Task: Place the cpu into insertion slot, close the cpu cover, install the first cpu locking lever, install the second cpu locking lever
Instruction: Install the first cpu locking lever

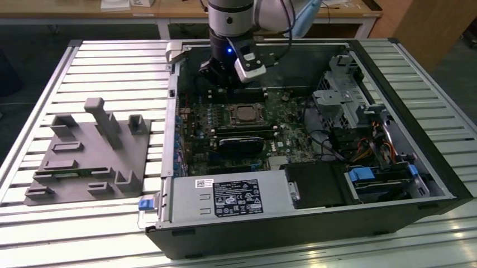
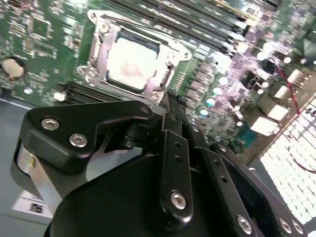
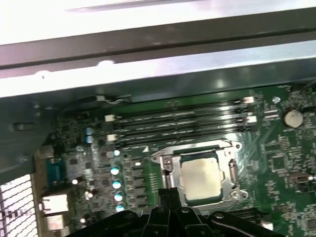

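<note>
Black gripper (image 2: 174, 97) fingertips sit pinched together, apparently empty, just beside the cpu cover (image 2: 98, 49) framing the cpu (image 2: 131, 61). A sideways slip could scrape the cover's edge.

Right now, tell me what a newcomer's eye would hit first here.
The open computer case on the slatted table, with the arm reaching into it. In both wrist views the bright silver cpu sits framed by the cpu cover, with the shut gripper close beside it. A grey fixture lies at the exterior view's left.

No legible print on the black label (image 1: 237, 197)
</note>
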Motion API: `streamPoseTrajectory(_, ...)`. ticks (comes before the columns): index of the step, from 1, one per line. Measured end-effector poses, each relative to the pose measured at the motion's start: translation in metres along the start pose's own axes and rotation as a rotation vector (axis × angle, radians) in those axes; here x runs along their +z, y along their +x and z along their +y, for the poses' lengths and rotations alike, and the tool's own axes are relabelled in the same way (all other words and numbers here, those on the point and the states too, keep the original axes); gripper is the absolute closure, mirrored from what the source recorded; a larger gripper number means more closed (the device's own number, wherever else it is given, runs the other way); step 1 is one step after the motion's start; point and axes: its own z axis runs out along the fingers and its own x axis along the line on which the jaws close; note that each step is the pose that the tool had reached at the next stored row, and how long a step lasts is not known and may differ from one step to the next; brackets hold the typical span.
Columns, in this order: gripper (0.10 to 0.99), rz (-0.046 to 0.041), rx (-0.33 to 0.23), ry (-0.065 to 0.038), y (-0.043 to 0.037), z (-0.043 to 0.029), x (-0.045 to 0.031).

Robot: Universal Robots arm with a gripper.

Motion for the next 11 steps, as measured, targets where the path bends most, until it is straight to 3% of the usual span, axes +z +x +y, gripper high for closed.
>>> streamPoseTrajectory(6,0.980,-0.0001,0.000,-0.004,0.0128,-0.0019,-0.0002)
streamPoseTrajectory(8,0.980,0.0016,0.000,-0.016,0.0157,-0.0024,-0.0002)
streamPoseTrajectory(11,0.980,0.0058,0.001,-0.044,0.0196,-0.0030,-0.0003)
